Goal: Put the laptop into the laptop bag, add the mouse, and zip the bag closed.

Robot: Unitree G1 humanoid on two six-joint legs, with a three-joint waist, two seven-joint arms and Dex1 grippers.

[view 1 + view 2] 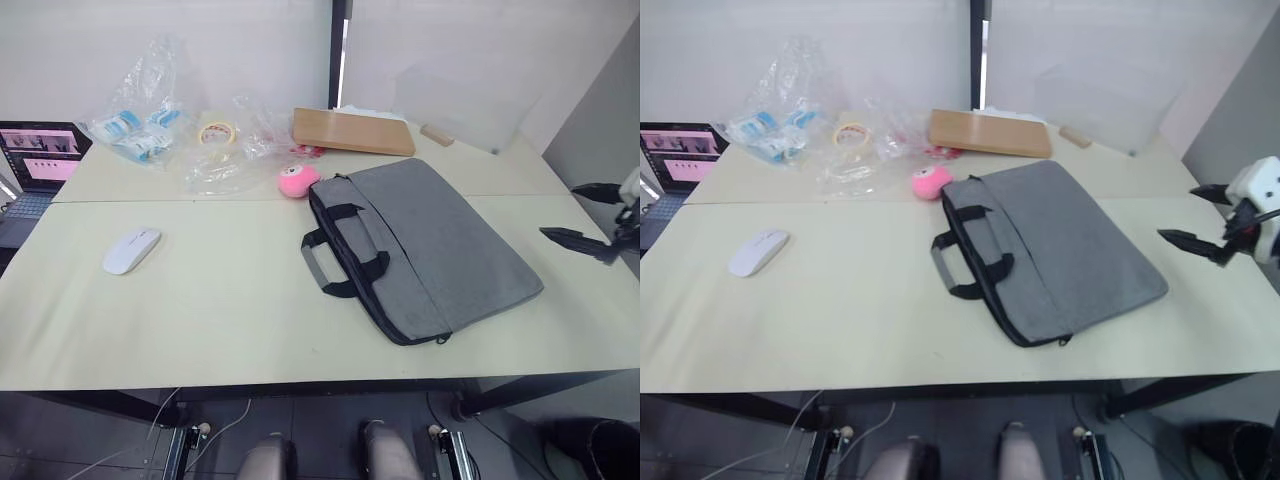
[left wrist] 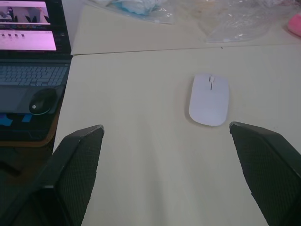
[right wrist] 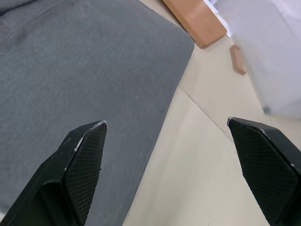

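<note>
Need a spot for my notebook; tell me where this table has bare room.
Bare: the wide stretch between the mouse and the laptop bag, and the near edge. Crowded: the far side, with plastic bags, tape roll and wooden board.

Two cream tables (image 1: pixel 230 300) pushed together; white wall (image 1: pixel 150 40) behind; dark floor (image 1: pixel 90 440) beneath.

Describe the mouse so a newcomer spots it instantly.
On the cream table, look left of the grey laptop bag. The mouse lies alone there: a smooth white oval, unlike the fluffy pink ball beside the bag.
</note>
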